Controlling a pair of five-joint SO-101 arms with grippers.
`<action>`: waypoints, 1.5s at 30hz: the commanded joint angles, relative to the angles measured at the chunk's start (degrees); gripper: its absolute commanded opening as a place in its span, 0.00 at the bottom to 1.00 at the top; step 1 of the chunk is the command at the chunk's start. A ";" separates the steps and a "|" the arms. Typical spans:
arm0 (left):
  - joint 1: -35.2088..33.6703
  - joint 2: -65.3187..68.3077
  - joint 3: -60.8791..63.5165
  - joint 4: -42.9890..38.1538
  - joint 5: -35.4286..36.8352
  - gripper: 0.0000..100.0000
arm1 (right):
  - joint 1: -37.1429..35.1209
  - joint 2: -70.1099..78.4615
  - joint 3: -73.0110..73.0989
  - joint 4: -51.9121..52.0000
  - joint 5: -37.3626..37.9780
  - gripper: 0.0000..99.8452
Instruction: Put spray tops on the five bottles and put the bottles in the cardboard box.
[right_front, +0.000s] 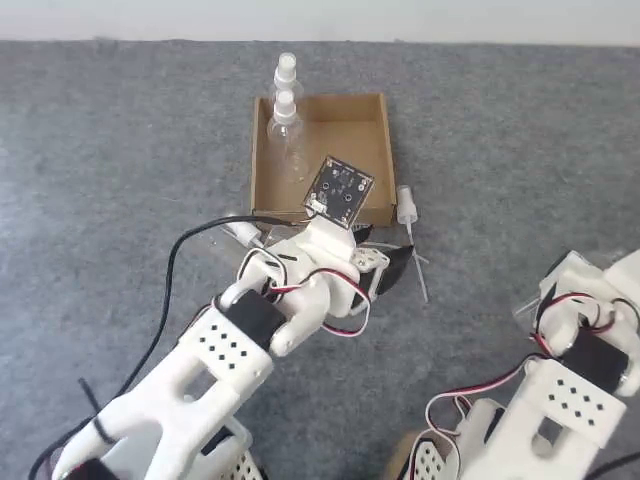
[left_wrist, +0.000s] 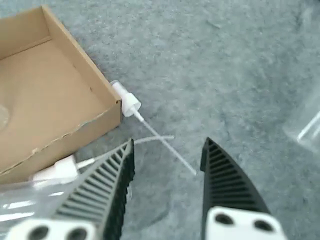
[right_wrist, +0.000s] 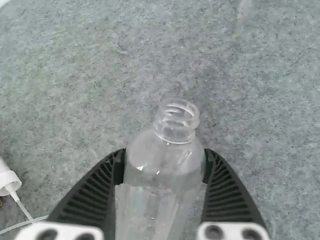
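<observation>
1. Cardboard box (right_front: 345, 150), far centre: one capped bottle (right_front: 288, 135) inside, by the left wall.
2. Right gripper (right_wrist: 164, 155), near right: clamped on uncapped bottle (right_wrist: 175, 120).
3. Left gripper (left_wrist: 169, 144): jaws wide apart, holding nothing, above loose spray top (left_wrist: 127, 102) lying just right of box.

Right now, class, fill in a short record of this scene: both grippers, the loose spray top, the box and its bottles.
left gripper: open, over the tube of the loose spray top
right gripper: shut on uncapped bottle
loose spray top: lying beside the cardboard box
cardboard box: capped bottle inside, at one wall
second capped bottle: at the far rim; inside or behind, unclear
</observation>
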 joint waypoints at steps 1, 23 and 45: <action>0.53 6.77 -1.01 -6.24 1.85 0.21 | 0.22 -1.63 -1.32 -1.45 -0.35 0.07; 2.29 43.87 -29.05 -3.87 6.24 0.20 | 0.13 -1.63 -1.05 -2.24 -0.26 0.07; 2.29 71.91 -64.92 24.79 6.07 0.12 | 0.13 -1.63 -1.05 -2.24 -0.26 0.07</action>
